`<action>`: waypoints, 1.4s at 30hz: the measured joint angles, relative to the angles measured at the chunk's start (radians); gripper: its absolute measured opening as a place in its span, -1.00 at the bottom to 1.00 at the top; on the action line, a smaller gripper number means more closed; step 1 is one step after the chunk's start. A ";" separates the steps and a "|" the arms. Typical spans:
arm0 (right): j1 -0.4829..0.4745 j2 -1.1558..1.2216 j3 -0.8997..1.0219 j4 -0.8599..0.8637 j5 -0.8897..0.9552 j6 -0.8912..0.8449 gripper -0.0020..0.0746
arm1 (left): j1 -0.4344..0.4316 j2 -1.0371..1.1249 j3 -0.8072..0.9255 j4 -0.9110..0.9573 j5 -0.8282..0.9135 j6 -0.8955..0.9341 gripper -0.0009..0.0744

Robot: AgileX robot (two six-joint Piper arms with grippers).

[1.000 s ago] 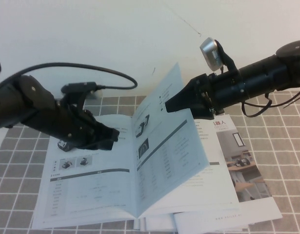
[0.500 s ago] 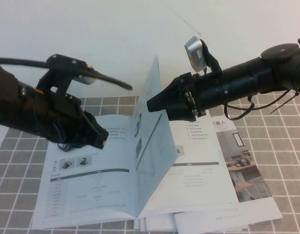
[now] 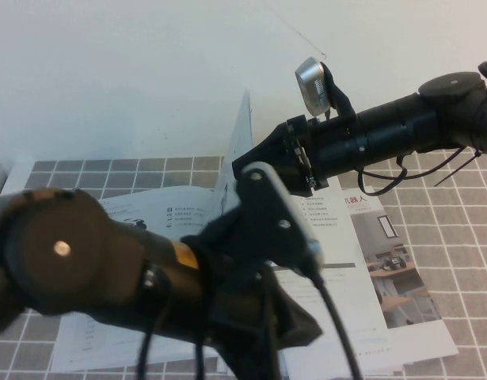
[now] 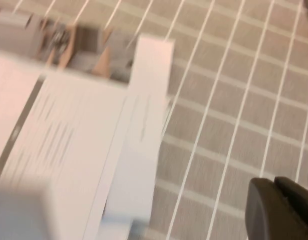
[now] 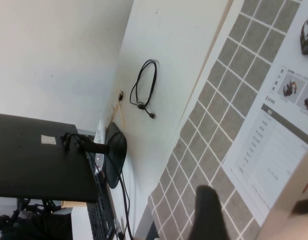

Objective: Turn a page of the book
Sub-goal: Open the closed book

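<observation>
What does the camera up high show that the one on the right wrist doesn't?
Only the high view shows both arms: the left arm looms across the foreground, with the left gripper in view, while the right gripper is against the page, which stands nearly upright. It also shows the brochure with a room photo under the book.

Only the right wrist view shows the room beyond the table: a dark monitor, a keyboard and a looped cable on a white table top.

Both show the book's printed pages and the grey checked mat.

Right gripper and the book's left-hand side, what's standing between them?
The page, lifted nearly upright against the right gripper, as the high view shows. The left gripper hangs in the foreground.
</observation>
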 joint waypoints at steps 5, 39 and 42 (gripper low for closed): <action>0.000 0.000 0.000 0.002 0.000 0.000 0.23 | -0.159 0.077 0.000 0.022 -0.219 0.000 -0.99; -0.009 -0.015 0.000 -0.038 0.000 -0.046 0.23 | -0.109 0.343 0.002 0.491 -0.431 -0.331 -0.99; -0.020 -0.027 0.000 -0.046 0.000 -0.046 0.23 | -0.091 0.343 0.002 0.505 -0.430 -0.368 -0.99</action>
